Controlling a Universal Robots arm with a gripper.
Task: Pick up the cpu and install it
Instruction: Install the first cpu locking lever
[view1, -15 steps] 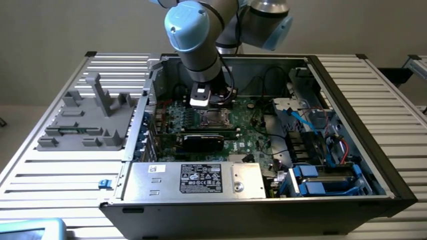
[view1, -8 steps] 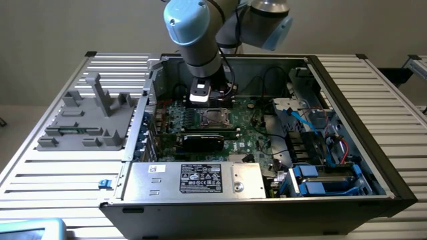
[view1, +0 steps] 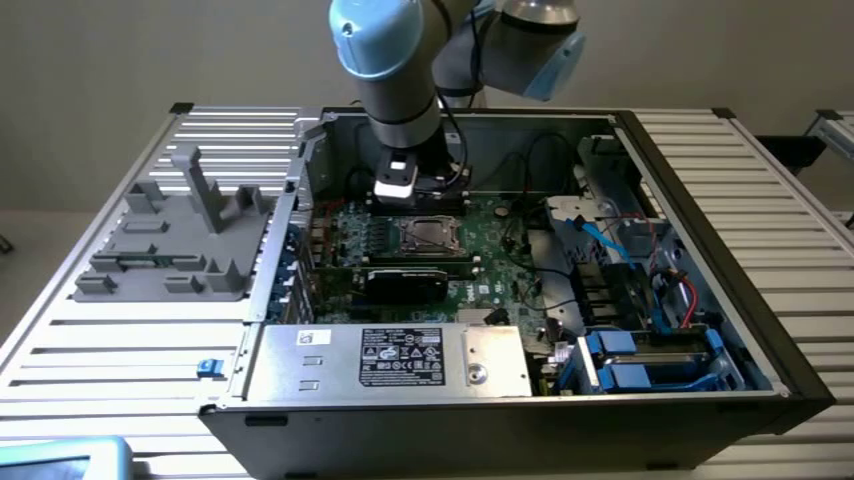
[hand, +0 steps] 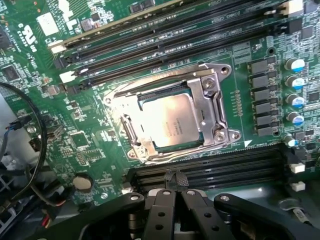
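— Fingers (hand: 175, 197) first: pressed together, nothing between them?
— Yes, empty. Just beyond their tips the cpu (hand: 172, 121) lies in the socket frame (hand: 212, 107), seemingly seated.

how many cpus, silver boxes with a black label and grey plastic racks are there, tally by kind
cpu: 1
silver box with a black label: 1
grey plastic rack: 1
total: 3
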